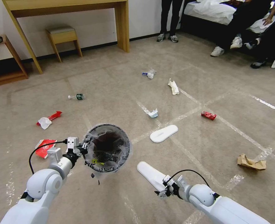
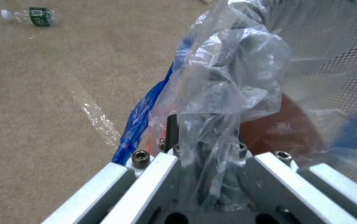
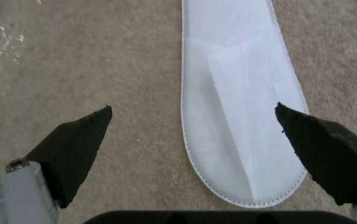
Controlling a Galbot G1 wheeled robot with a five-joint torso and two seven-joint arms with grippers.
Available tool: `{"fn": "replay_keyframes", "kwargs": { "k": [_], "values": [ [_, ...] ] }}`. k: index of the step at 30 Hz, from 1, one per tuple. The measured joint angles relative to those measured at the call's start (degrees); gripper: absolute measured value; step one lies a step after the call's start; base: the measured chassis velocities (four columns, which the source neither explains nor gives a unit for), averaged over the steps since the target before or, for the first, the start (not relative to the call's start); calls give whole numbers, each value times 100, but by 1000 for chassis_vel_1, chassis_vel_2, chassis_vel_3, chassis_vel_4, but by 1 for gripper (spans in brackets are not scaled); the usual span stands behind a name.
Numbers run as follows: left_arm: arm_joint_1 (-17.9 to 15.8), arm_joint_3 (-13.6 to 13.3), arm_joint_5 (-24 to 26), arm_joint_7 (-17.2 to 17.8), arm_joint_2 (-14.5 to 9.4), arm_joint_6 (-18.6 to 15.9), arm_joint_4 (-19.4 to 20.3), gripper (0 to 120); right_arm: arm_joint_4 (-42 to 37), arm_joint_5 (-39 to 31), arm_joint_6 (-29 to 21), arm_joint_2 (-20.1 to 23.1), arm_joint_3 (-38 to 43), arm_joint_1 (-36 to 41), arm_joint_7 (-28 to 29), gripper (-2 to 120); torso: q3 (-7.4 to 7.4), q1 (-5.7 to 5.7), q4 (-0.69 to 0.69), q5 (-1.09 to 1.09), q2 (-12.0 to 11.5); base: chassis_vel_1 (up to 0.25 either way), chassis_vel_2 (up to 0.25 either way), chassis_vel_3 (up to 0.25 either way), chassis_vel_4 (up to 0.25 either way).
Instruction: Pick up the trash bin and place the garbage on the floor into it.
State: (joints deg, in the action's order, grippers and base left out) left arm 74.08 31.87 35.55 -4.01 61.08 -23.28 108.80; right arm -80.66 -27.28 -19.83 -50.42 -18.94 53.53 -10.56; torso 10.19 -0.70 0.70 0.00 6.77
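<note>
The floor, a beige carpet crossed by worn tape lines, is being seen strewn with garbage: a second slipper, a crumpled paper bag, a crushed red can, tissues, red packets and a small bottle are lying well apart from one another. The trash bin is being held up off the carpet at the robot's left front, its bag-lined mouth facing upward. It is being gripped by the left end effector, whose fingers are clamped on the rim and the bunched clear liner. The nearest slipper is lying flat just beside the bin, on its right side, and directly under the right end effector, which is being held spread wide and empty above it. The slipper's long axis is running straight away from that end effector, so the fingers are straddling its width, though one finger appears to be standing over bare carpet. The right arm is judged clearly the nearer one for this pick.
</note>
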Motion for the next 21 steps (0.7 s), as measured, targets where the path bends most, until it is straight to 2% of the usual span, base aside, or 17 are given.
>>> {"fn": "replay_keyframes", "kwargs": {
  "k": [21],
  "values": [
    [-30, -77, -85, -23, 66, 46, -69, 1, 898, 333, 221, -316, -8, -271, -184, 100, 0, 0, 0, 0, 0, 0, 0, 0, 0]
  ]
}}
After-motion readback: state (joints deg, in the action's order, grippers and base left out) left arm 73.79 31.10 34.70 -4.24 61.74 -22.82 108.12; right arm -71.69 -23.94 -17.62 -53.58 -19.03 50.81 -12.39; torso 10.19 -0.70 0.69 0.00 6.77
